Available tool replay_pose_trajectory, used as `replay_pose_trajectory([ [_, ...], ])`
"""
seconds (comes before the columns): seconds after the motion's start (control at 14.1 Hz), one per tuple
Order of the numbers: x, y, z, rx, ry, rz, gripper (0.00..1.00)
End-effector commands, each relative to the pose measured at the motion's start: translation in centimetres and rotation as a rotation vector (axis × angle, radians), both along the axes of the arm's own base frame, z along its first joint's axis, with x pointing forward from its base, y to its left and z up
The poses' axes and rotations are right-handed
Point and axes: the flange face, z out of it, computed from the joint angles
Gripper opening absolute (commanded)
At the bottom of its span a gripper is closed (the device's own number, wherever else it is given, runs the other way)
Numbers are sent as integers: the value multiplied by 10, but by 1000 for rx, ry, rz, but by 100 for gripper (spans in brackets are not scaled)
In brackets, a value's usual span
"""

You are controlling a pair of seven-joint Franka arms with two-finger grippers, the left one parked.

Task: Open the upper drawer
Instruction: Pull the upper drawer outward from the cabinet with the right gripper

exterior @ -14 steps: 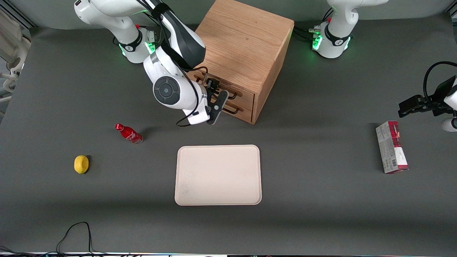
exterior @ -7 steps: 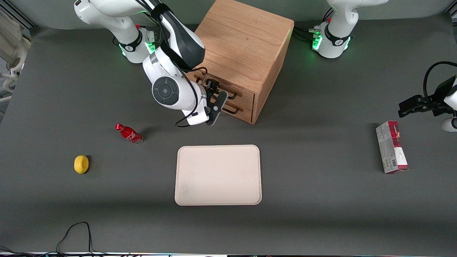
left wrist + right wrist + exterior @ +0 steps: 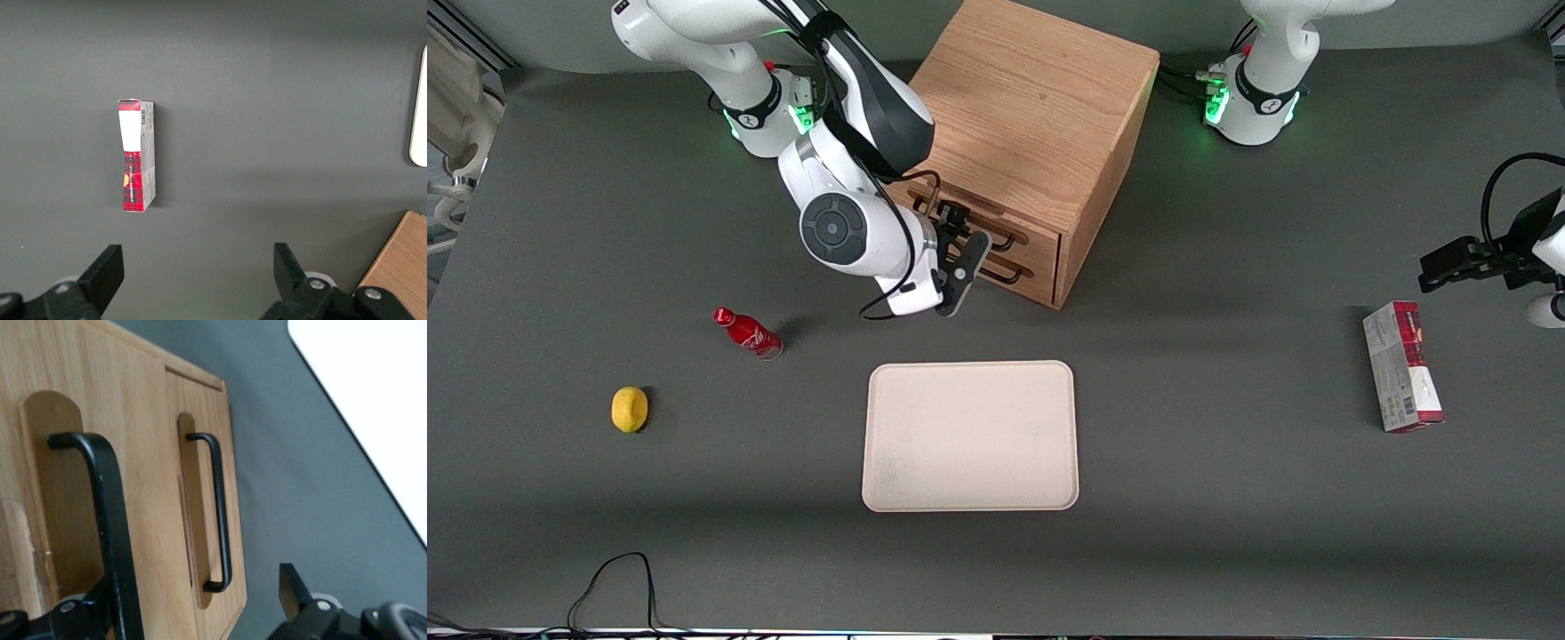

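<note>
The upper drawer [image 3: 80, 487], probably light-sliding, wants gripping at its stiff wire handle [image 3: 100, 513], which the open gripper [image 3: 958, 253] straddles unclosed.

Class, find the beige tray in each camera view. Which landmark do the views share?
Front view: tray lies nearer the camera than the oak cabinet; the open gripper is at the cabinet's drawer handles.
Left wrist view: only its rim edge shows.
Right wrist view: a pale corner, apart from the cabinet.
Shared landmark: the oak cabinet.
</note>
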Motion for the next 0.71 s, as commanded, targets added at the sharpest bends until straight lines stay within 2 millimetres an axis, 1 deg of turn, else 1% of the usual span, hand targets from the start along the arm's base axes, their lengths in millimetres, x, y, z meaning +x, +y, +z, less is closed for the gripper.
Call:
replay_pose_trajectory([
  [0.0,9,-6,8,1,-41,14,100],
  [0.21,15,-8,8,-1,-50,11,100],
  [0.35,24,-14,7,-8,-63,9,100],
  [0.57,30,-17,8,-3,-70,12,100],
  [0.64,36,-24,7,-4,-72,1,100],
])
